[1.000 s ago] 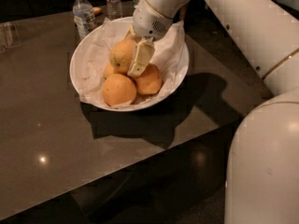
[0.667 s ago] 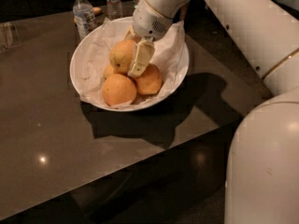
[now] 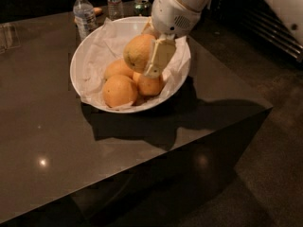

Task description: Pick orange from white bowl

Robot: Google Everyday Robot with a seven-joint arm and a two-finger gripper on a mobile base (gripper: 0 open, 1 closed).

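Note:
The orange (image 3: 137,51) is pale yellow-orange and round. My gripper (image 3: 147,56) is shut on it and holds it lifted above the middle of the white bowl (image 3: 83,56). One cream finger (image 3: 158,58) lies across the orange's right side; the other is hidden behind the fruit. The bowl is wide, shallow and lined with crumpled white paper (image 3: 97,65). Three smaller, deeper-orange fruits remain in it, the front one (image 3: 120,91) largest.
The bowl stands on a dark glossy table (image 3: 47,141) whose front right corner is near the bowl. Two water bottles (image 3: 84,17) and a small can (image 3: 141,5) stand behind the bowl. A clear glass (image 3: 9,34) is at far left.
The gripper has risen with the orange, lifting it off the other fruits in the bowl. The view has not shifted.

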